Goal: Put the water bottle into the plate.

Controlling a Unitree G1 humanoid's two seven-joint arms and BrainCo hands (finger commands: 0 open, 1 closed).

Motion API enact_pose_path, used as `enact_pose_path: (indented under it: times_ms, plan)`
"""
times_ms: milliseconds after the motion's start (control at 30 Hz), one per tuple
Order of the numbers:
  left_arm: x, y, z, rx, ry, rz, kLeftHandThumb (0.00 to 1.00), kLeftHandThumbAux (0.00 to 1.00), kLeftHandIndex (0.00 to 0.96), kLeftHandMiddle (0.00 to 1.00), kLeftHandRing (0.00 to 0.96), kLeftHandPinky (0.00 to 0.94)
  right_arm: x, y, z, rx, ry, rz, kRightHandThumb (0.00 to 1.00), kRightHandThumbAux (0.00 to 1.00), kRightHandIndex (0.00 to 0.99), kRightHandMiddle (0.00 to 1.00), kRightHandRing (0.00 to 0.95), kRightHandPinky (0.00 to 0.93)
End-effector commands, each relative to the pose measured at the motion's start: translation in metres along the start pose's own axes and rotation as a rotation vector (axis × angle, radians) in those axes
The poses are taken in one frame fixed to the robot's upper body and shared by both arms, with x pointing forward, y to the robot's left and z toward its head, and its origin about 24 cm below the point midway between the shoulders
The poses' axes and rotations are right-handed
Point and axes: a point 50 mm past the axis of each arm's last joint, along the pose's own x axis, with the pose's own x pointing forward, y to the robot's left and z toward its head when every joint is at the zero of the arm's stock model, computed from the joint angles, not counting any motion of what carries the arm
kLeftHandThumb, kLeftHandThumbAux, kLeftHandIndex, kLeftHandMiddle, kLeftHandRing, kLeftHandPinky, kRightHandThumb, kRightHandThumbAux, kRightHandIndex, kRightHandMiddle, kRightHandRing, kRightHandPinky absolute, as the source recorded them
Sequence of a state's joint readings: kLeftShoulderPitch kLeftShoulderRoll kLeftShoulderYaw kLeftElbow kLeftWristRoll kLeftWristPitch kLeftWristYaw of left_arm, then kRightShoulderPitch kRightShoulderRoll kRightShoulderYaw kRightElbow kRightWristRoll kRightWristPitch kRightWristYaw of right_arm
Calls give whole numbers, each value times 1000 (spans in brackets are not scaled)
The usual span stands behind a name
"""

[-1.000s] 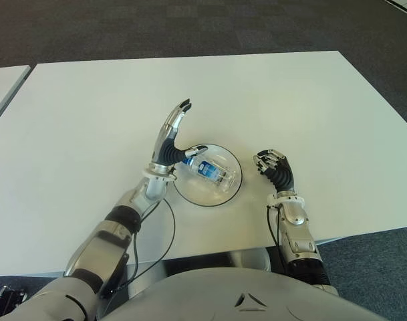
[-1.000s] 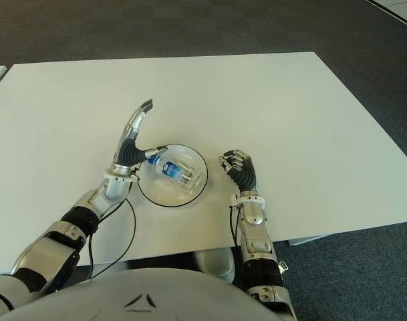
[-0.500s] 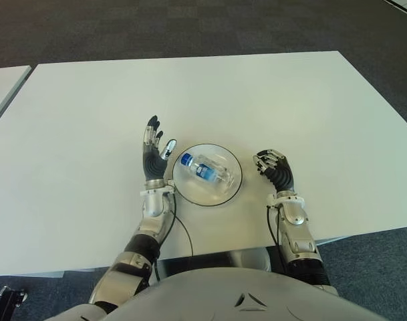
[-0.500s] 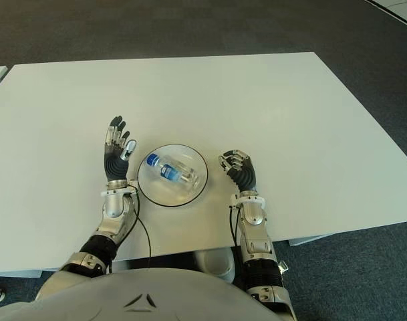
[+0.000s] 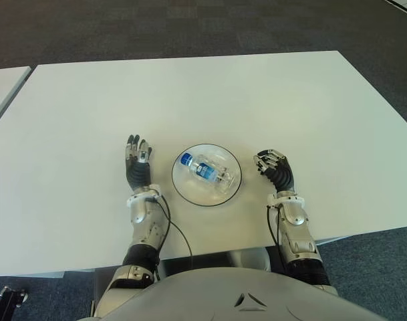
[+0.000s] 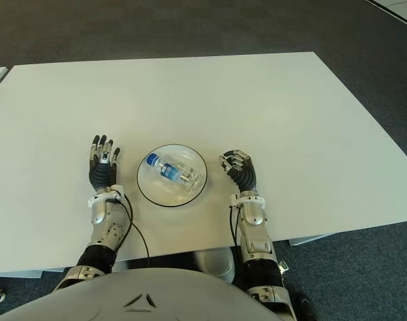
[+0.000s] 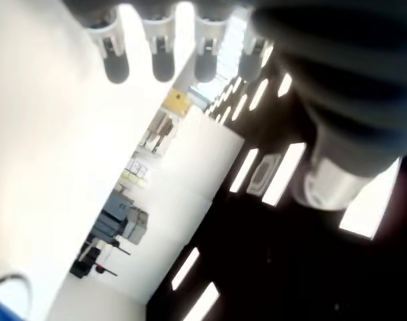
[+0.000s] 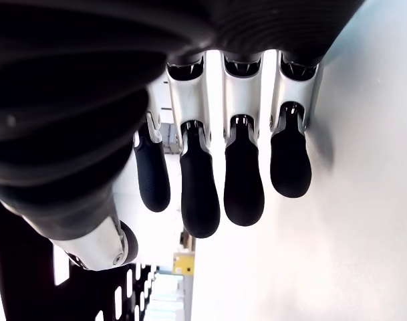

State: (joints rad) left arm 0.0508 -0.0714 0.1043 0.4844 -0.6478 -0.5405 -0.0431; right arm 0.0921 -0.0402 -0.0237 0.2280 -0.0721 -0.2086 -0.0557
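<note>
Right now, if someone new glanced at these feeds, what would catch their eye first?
The water bottle lying on its side inside the round plate, near the front edge of the white table. Next, the two hands flanking the plate: the left hand on its left with fingers straight and holding nothing, the right hand on its right with fingers curled, also holding nothing.
</note>
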Motion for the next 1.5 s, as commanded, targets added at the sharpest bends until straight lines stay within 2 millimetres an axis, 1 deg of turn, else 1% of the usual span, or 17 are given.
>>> enact_pose_path:
  times_ms: [33, 67, 200, 233, 333, 433, 567, 633, 733, 933, 1067, 1267, 1433, 1467, 1500]
  plan:
    - [-26, 15, -14, -26, 98, 74, 0, 661, 77, 47, 24, 90, -4, 0, -12, 2, 69, 0, 704, 728, 435, 653, 657, 674]
    - [-28, 15, -14, -14, 103, 77, 0, 664, 82, 52, 28, 94, -3, 0, -13, 4, 70, -1, 704, 728, 435, 653, 658, 674]
    - [-31, 17, -15, 30, 119, 94, 18, 682, 152, 99, 70, 142, -3, 0, -13, 8, 71, -1, 704, 728, 435, 656, 661, 676]
    - [-33, 19, -16, 59, 122, 98, 40, 686, 191, 122, 89, 163, -3, 0, -13, 9, 68, 1, 704, 728, 435, 657, 662, 678]
    - [-38, 22, -18, 140, 124, 94, 93, 702, 257, 185, 156, 224, -2, 0, -13, 10, 65, 2, 704, 728, 435, 655, 661, 674]
    - [-41, 23, -18, 209, 122, 77, 112, 705, 280, 217, 191, 255, -2, 0, -13, 10, 65, 3, 704, 728, 435, 654, 660, 673]
    - [-46, 25, -19, 301, 124, 53, 122, 705, 305, 274, 263, 326, -2, 0, -13, 11, 63, 6, 704, 728, 435, 652, 657, 665]
    - [-48, 26, -20, 326, 127, 51, 120, 712, 316, 306, 304, 373, -2, 0, -13, 11, 61, 7, 704, 728, 435, 652, 657, 667]
    - [-51, 26, -20, 347, 132, 58, 118, 730, 327, 341, 345, 410, -2, 0, -13, 11, 58, 9, 704, 728, 435, 652, 656, 668]
    - [-64, 27, -16, 417, 159, 86, 120, 776, 353, 405, 410, 450, -3, -1, -12, 13, 54, 9, 704, 727, 435, 649, 655, 672]
    - [-71, 27, -12, 475, 174, 79, 125, 797, 371, 436, 435, 466, -4, -1, -12, 11, 53, 9, 704, 727, 435, 648, 654, 672]
    - [-78, 31, -6, 548, 195, 37, 144, 824, 413, 477, 467, 484, -4, -1, -12, 9, 54, 3, 705, 727, 435, 646, 654, 673]
    - [-78, 31, -3, 595, 185, 6, 162, 851, 446, 491, 483, 491, -5, -1, -12, 5, 54, 1, 705, 728, 435, 649, 656, 678]
    - [-78, 31, -3, 604, 181, 0, 352, 804, 440, 496, 489, 492, -5, -1, -12, 4, 54, 1, 705, 728, 435, 650, 658, 681]
    - [-76, 31, -2, 615, 175, -6, 474, 773, 436, 500, 492, 494, -4, -1, -12, 3, 54, 2, 704, 728, 435, 652, 659, 683]
